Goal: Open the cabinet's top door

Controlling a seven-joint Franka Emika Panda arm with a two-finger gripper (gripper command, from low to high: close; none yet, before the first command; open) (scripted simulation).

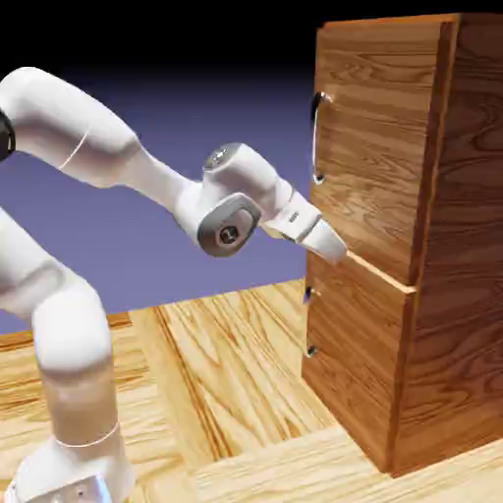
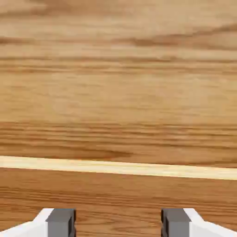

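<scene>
The cabinet (image 1: 462,246) of reddish-brown wood stands at the right of the exterior view. Its top door (image 1: 378,147) carries a slim vertical silver handle (image 1: 317,138) near its left edge. My gripper (image 1: 337,253) sits low against the door's front, just above the pale seam (image 1: 378,273) between the two doors and well below the handle. In the hand view wood grain fills the picture, crossed by the pale seam (image 2: 118,167). My gripper (image 2: 118,223) is open there: the grey fingertips (image 2: 60,222) stand wide apart with only wood behind them.
The shorter lower door (image 1: 354,363) has small metal mounts (image 1: 310,351) on its left edge. The wooden table (image 1: 226,363) runs from the robot's base to the cabinet's foot. The arm's elbow (image 1: 228,228) hangs left of the cabinet.
</scene>
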